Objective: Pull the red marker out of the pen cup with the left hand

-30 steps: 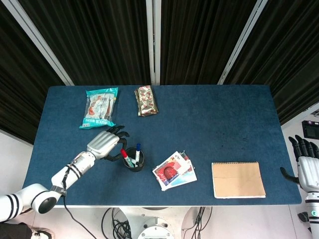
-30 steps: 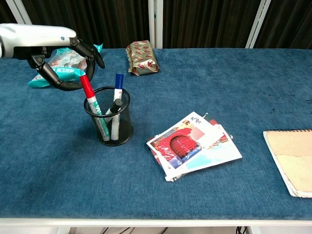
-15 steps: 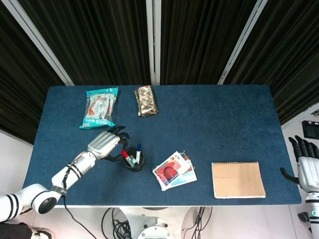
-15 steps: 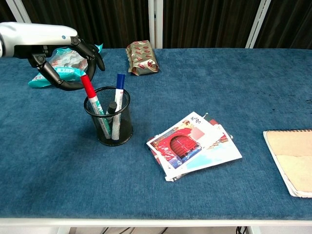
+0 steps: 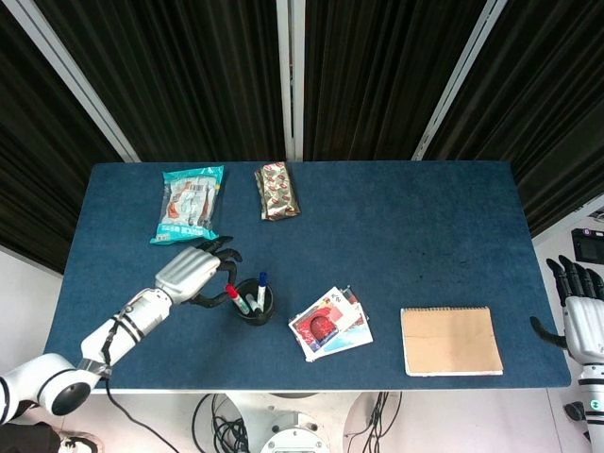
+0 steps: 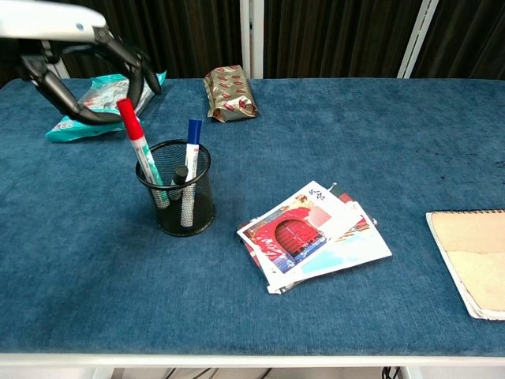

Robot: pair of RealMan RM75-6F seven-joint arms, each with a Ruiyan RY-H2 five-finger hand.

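The red marker (image 6: 133,140) is found partly raised from the black mesh pen cup (image 6: 178,201), its lower end inside the cup and its red cap tilted up and to the left. The cap is pinched between the curled dark fingers (image 6: 134,63) of the left hand (image 5: 193,274), which is positioned just left of the cup. A blue-capped marker (image 6: 189,154) and a black-capped one are seen standing in the same cup. The right hand (image 5: 581,307) is observed at the far right edge, off the table (image 5: 406,226), with fingers extended, slightly apart and holding nothing. A stack of cards (image 6: 312,235), a tan notebook (image 5: 451,340), a teal packet (image 5: 189,201) and a brown packet (image 5: 276,190) are noted on the blue surface.
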